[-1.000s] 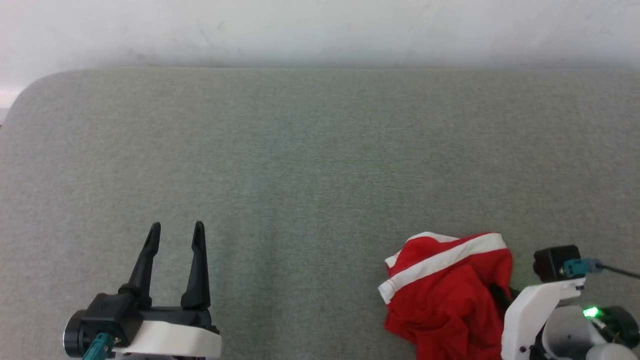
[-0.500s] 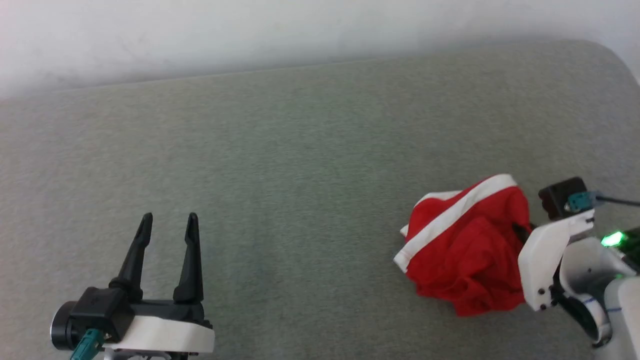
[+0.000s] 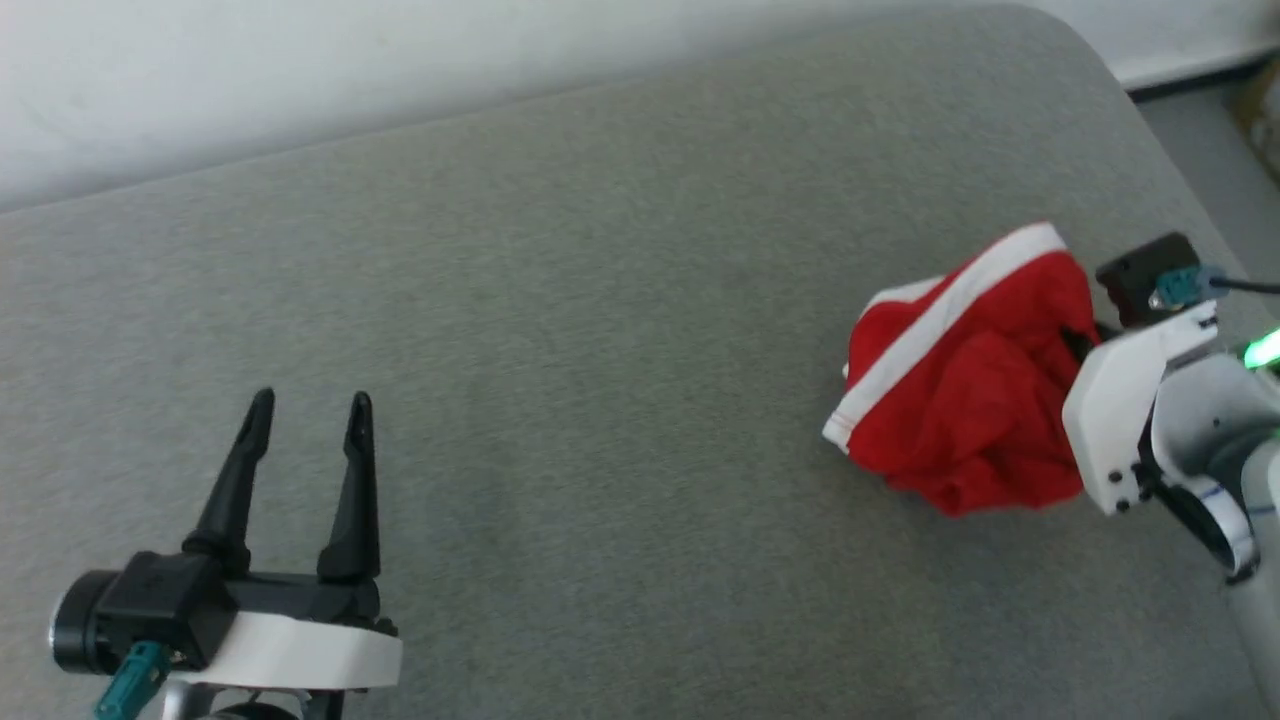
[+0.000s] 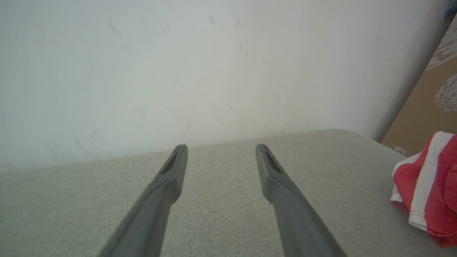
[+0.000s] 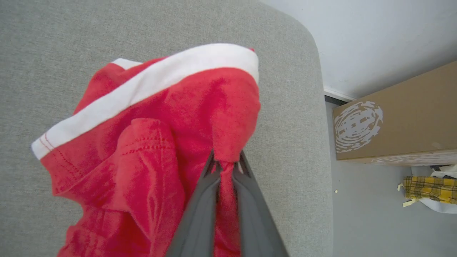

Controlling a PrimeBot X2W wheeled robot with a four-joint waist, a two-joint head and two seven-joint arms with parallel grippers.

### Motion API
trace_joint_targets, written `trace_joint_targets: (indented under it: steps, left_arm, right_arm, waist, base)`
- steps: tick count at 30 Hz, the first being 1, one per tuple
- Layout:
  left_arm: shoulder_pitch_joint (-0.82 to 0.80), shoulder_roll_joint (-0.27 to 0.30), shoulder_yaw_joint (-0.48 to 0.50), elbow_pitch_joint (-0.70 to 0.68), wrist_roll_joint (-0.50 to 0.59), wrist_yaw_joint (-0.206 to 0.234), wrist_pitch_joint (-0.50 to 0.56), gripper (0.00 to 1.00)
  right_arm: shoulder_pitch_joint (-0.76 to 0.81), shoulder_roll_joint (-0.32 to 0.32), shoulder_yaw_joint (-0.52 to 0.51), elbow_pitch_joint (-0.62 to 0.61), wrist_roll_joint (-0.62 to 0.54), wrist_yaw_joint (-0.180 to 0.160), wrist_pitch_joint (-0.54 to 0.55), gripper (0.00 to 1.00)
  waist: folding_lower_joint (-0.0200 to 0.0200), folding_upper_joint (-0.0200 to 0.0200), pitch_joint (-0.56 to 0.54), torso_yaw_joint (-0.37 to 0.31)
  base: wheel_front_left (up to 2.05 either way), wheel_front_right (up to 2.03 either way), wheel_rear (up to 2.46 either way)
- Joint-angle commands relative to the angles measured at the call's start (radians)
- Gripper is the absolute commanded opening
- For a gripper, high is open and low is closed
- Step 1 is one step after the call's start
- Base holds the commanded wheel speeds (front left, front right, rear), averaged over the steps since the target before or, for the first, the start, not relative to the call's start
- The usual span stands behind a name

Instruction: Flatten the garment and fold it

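The right gripper [image 5: 226, 162] has its 2 fingers pinched tight on a fold of the red shorts [image 3: 960, 400], which are bunched in a lump over the right end of the grey padded table [image 3: 600, 300]. Its white wrist reaches in from the right. The left gripper [image 3: 311, 400] is spread wide and empty at the near left, well apart, pointing toward the wall [image 4: 107, 71]. A cardboard box [image 5: 403, 121] stands on the floor past the table's corner.

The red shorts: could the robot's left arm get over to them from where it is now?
Probably, though it's a stretch. Bare grey surface runs from the open left gripper across to the shorts, with nothing in between. The right gripper pinches them at the far side.
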Motion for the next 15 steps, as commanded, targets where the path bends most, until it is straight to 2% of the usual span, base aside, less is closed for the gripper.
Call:
trace_joint_targets:
  steps: [1, 8, 15]
  left_arm:
    - [-0.023, 0.013, 0.007, -0.014, 0.013, 0.001, 0.005, 1.0]
    - [-0.053, 0.047, 0.026, -0.067, 0.026, 0.005, 0.03, 1.0]
    - [-0.076, 0.083, 0.045, -0.128, 0.041, 0.007, 0.057, 1.0]
  right_arm:
    - [-0.035, -0.01, 0.012, 0.008, -0.006, -0.002, -0.015, 0.0]
    - [-0.127, -0.055, 0.043, 0.051, -0.034, -0.002, -0.065, 0.0]
    - [-0.191, -0.117, 0.015, 0.092, -0.073, -0.002, -0.109, 0.0]
  waist:
    - [-0.0001, 0.0, 0.051, -0.066]
    - [-0.0001, 0.0, 0.102, -0.118]
    - [-0.0001, 0.0, 0.163, -0.117]
  base:
    - [0.0, 0.0, 0.0]
    - [0.0, 0.0, 0.0]
    - [0.0, 0.0, 0.0]
